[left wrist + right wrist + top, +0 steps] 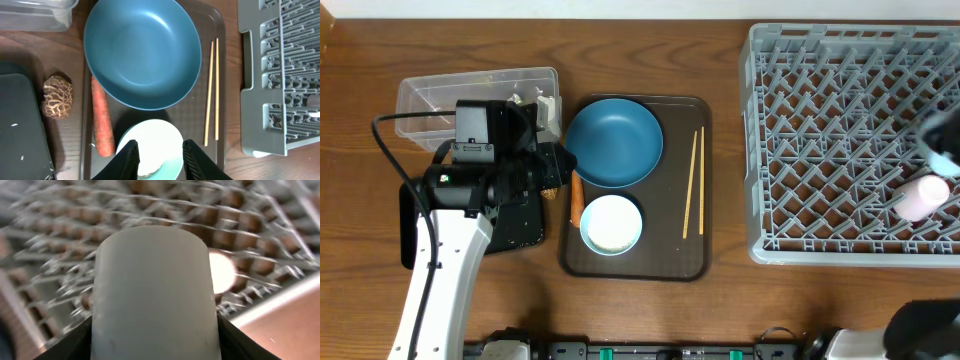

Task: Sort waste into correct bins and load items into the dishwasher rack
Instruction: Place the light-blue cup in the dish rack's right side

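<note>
Right gripper [155, 342] is clamping the white cup [155, 295] over the dishwasher rack [820, 120]; left gripper [159, 160] is hovering empty, jaws apart; a tilted release is risking the cup toppling.

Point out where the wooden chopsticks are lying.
In the overhead view the chopsticks lie side by side along the right edge of the brown tray, between the dark blue bowl and the grey rack.

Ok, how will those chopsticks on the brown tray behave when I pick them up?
The chopsticks look thin and stiff, probably very light. They lie flat on the brown tray, so getting under them may be awkward. Loose and side by side, one could well roll or slip free.
</note>
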Robot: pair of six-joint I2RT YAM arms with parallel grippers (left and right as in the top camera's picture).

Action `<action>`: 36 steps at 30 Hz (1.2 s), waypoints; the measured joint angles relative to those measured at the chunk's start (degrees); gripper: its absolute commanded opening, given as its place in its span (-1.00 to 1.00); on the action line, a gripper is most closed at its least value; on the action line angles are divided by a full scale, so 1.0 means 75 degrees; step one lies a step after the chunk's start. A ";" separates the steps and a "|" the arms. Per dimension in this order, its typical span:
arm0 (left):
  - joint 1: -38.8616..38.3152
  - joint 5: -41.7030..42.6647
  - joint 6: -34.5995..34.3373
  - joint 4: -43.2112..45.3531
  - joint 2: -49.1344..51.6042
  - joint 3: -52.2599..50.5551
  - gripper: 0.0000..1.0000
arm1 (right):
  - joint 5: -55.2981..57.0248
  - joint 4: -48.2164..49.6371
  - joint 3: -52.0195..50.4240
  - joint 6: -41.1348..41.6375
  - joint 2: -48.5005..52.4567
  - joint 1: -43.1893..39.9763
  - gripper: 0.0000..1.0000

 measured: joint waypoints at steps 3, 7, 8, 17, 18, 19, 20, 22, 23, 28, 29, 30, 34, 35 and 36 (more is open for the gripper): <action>0.0000 -0.0023 0.0003 -0.0006 0.0000 0.0000 -0.39 | 0.0204 0.0006 0.0003 0.0198 0.0443 -0.0478 -0.11; 0.0000 -0.0029 0.0006 -0.0009 0.0000 0.0000 -0.39 | 0.0323 0.0087 0.0003 0.0393 0.1078 -0.0933 -0.09; 0.0000 -0.0032 0.0006 -0.0009 0.0000 0.0000 -0.40 | 0.0341 0.0122 0.0003 0.0443 0.1209 -0.1014 -0.07; 0.0000 -0.0050 0.0015 -0.0082 0.0000 0.0000 -0.40 | 0.0323 0.0833 0.0003 0.0615 0.2159 -0.1352 -0.04; 0.0000 -0.0050 0.0032 -0.0117 0.0000 0.0000 -0.40 | 0.0303 0.0898 0.0003 0.0629 0.2177 -0.1349 -0.03; 0.0000 -0.0050 0.0041 -0.0143 0.0000 0.0000 -0.40 | 0.0277 0.0944 0.0003 0.0641 0.2177 -0.1349 -0.01; 0.0000 -0.0050 0.0055 -0.0169 0.0000 0.0000 -0.40 | 0.0251 0.1032 0.0003 0.0644 0.2174 -0.1349 0.01; 0.0000 -0.0050 0.0061 -0.0178 0.0000 0.0000 -0.40 | 0.0233 0.1204 0.0003 0.0644 0.2177 -0.1349 0.02; 0.0000 -0.0050 0.0061 -0.0178 0.0000 0.0000 -0.40 | 0.0221 0.1221 0.0003 0.0644 0.2177 -0.1349 0.03; 0.0000 -0.0050 0.0061 -0.0178 0.0000 0.0000 -0.40 | 0.0213 0.1358 0.0003 0.0644 0.2177 -0.1349 0.04; 0.0000 -0.0050 0.0061 -0.0181 0.0000 0.0000 -0.40 | 0.0210 0.1393 0.0003 0.0644 0.2177 -0.1349 0.04; 0.0000 -0.0050 0.0064 -0.0178 0.0000 0.0000 -0.40 | 0.0210 0.1440 0.0003 0.0644 0.2177 -0.1349 0.04; 0.0000 -0.0050 0.0061 -0.0178 0.0000 0.0000 -0.40 | 0.0192 0.1594 -0.0009 0.0650 0.2177 -0.1349 0.12; 0.0000 -0.0050 0.0061 -0.0178 0.0000 0.0000 -0.40 | 0.0187 0.1620 -0.0009 0.0656 0.2192 -0.1349 0.14; 0.0000 -0.0050 0.0064 -0.0181 0.0000 0.0000 -0.40 | 0.0184 0.1635 -0.0009 0.0667 0.2200 -0.1349 0.15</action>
